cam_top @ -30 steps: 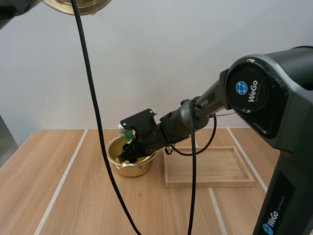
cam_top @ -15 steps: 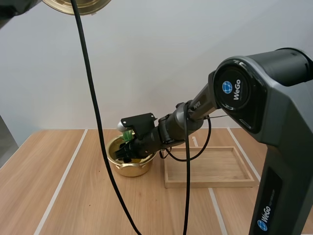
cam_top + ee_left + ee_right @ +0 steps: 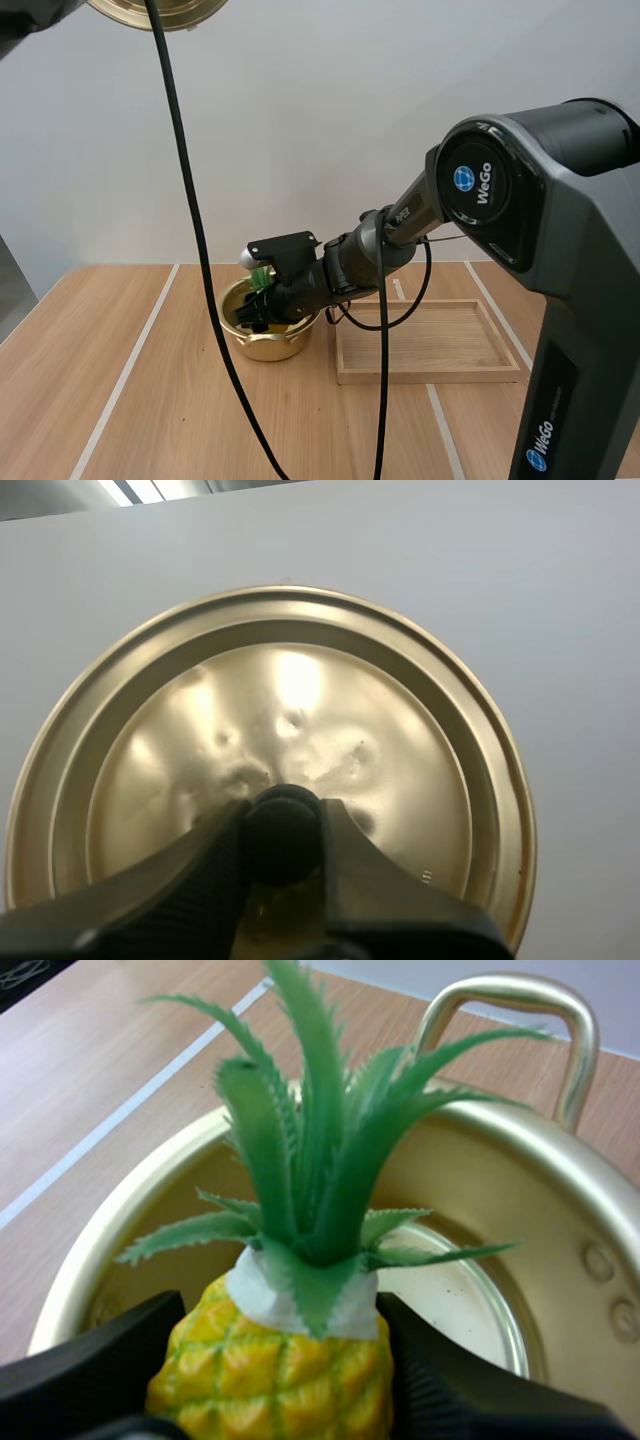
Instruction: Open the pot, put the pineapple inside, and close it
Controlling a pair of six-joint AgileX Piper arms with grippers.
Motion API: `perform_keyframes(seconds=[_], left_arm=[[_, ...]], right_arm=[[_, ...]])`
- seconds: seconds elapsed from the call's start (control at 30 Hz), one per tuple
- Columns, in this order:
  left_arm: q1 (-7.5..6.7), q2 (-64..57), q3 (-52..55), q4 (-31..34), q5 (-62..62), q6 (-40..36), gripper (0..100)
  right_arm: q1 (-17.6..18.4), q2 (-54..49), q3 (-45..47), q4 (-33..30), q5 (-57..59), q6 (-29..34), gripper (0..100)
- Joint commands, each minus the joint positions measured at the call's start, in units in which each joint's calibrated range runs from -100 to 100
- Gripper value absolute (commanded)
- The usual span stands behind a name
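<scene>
Neighbouring the pot [image 3: 264, 347] — wooden tray [image 3: 430, 375], just beside.

The pineapple [image 3: 285, 1385] was yellow, diamond-patterned, with green leaves. The pot [image 3: 265, 346] and lid [image 3: 300, 700] were shiny gold, the knob [image 3: 283, 825] black. White stripes crossed the wood-grain desk [image 3: 80, 380]; the tray [image 3: 430, 376] was paler wood.

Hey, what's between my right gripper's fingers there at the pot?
The pineapple. In the right wrist view, the right gripper pinches its yellow body, leaves up, at the open pot.
</scene>
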Motion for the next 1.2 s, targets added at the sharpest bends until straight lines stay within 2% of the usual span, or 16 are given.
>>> perform_keyframes(seconds=[0.0,0.03,0.07,0.1,0.13,0.2,0.43,0.97,1.17], left_arm=[[0.06,-0.38,-0.32,-0.88,-1.21,-0.59,0],[0.06,-0.38,-0.32,-0.88,-1.21,-0.59,0],[0.06,-0.38,-0.32,-0.88,-1.21,-0.59,0],[0.06,-0.38,-0.32,-0.88,-1.21,-0.59,0],[0.06,-0.38,-0.32,-0.88,-1.21,-0.59,0],[0.06,-0.38,-0.32,-0.88,-1.21,-0.59,0],[0.06,-0.38,-0.32,-0.88,-1.21,-0.59,0],[0.06,-0.38,-0.32,-0.88,-1.21,-0.59,0],[0.06,-0.38,-0.32,-0.88,-1.21,-0.59,0]], right_arm=[[0.0,0.33,0.24,0.22,-1.18,0.0,0],[0.0,0.33,0.24,0.22,-1.02,0.0,6],[0.0,0.33,0.24,0.22,-1.02,0.0,21],[0.0,0.33,0.24,0.22,-1.02,0.0,46],[0.0,0.33,0.24,0.22,-1.02,0.0,61],[0.0,0.33,0.24,0.22,-0.82,0.0,100],[0.0,0.33,0.24,0.22,-6.8,0.0,100],[0.0,0.33,0.24,0.22,-6.33,0.0,100],[0.0,0.06,-2.5,0.22,-6.36,0.0,100]])
